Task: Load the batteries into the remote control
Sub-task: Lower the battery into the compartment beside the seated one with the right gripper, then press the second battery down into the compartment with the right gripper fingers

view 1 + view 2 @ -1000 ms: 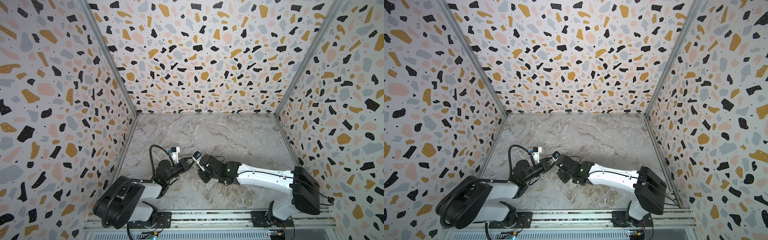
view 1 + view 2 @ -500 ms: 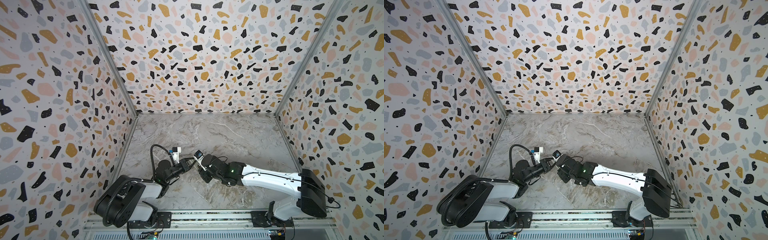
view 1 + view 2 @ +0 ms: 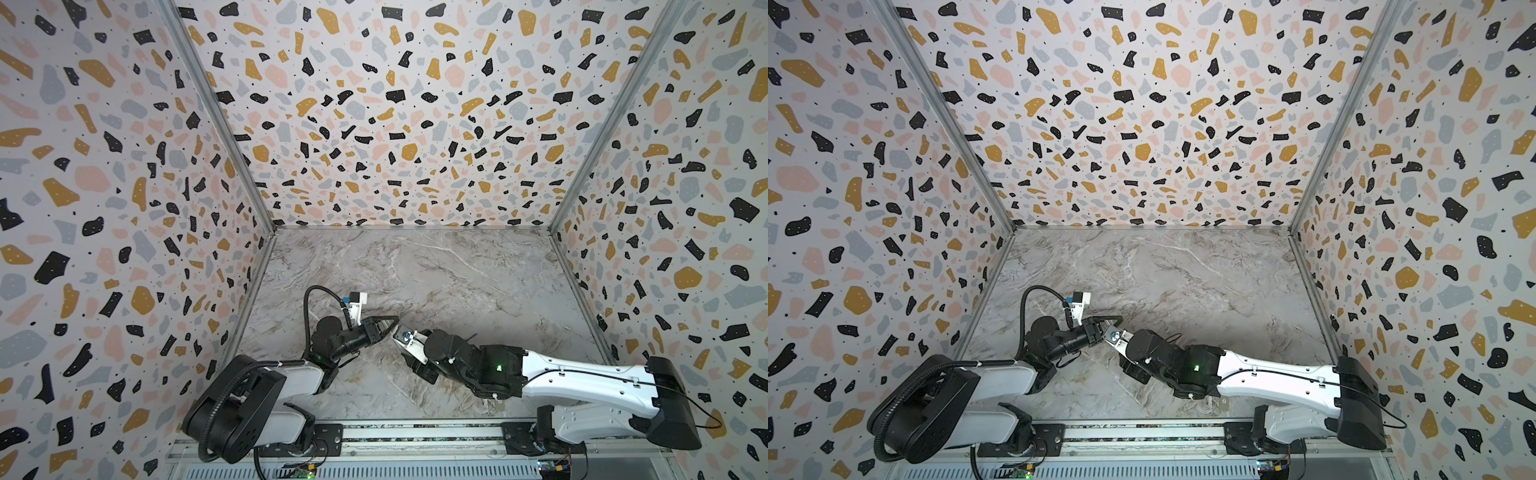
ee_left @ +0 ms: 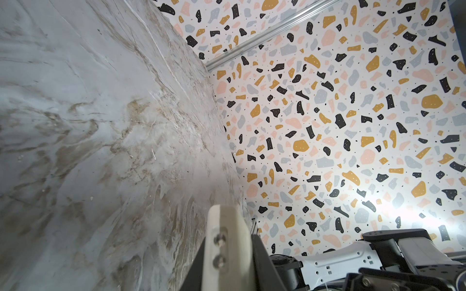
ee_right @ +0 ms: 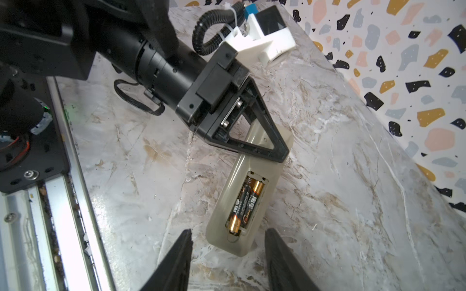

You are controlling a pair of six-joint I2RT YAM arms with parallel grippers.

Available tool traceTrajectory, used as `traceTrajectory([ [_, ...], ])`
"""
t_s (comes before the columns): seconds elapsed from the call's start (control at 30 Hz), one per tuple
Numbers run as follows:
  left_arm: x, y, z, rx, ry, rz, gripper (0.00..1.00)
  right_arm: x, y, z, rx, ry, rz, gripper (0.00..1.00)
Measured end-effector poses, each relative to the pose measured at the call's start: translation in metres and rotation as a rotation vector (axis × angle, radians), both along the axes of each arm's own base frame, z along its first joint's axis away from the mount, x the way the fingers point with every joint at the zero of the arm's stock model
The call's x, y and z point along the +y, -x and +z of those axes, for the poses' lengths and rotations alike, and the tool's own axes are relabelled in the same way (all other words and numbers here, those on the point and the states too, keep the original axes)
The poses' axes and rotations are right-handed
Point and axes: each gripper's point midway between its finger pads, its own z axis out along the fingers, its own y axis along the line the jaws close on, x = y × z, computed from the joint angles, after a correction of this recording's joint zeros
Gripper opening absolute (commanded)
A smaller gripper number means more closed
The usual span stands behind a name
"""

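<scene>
The remote control point(image 5: 216, 231) is held back-up well above the marble top, its battery bay uncovered. Both batteries point(image 5: 245, 204) sit side by side in the bay, gold ends showing. My left gripper point(image 5: 280, 153) is shut on the remote's far end, one black finger across its back. My right gripper point(image 5: 229, 231) is open, and its fingertips point(image 5: 187, 234) stand apart on either side of the remote's near end without touching it. In both top views the left gripper point(image 3: 388, 322) point(image 3: 1115, 322) meets the right arm's wrist point(image 3: 453, 353) near the front centre, and the remote is mostly hidden.
The aluminium base rail point(image 3: 415, 432) runs along the front edge, close to the remote, and also shows in the right wrist view as the rail point(image 5: 58, 201). Terrazzo walls point(image 3: 395, 124) close in the left, back and right sides. The marble top point(image 3: 457, 270) stretches behind both arms.
My right arm has raised its gripper, its elbow swinging right, and its jaws have spread apart. The left arm has held still with the remote.
</scene>
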Motion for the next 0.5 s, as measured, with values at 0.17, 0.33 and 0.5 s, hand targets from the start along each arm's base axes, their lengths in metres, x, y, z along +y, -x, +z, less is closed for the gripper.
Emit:
traceTrajectory([
  [0.17,0.000,0.005,0.006,-0.023,-0.008,-0.017,0.00,-0.008,0.008,-0.006,-0.045,0.028,0.092,0.48],
  [0.33,-0.010,0.017,0.007,-0.022,-0.009,-0.071,0.00,-0.005,0.013,-0.007,-0.063,0.047,0.165,0.43],
  [0.5,-0.023,0.026,0.015,-0.036,0.001,-0.132,0.00,-0.004,0.016,-0.009,-0.071,0.066,0.223,0.40],
])
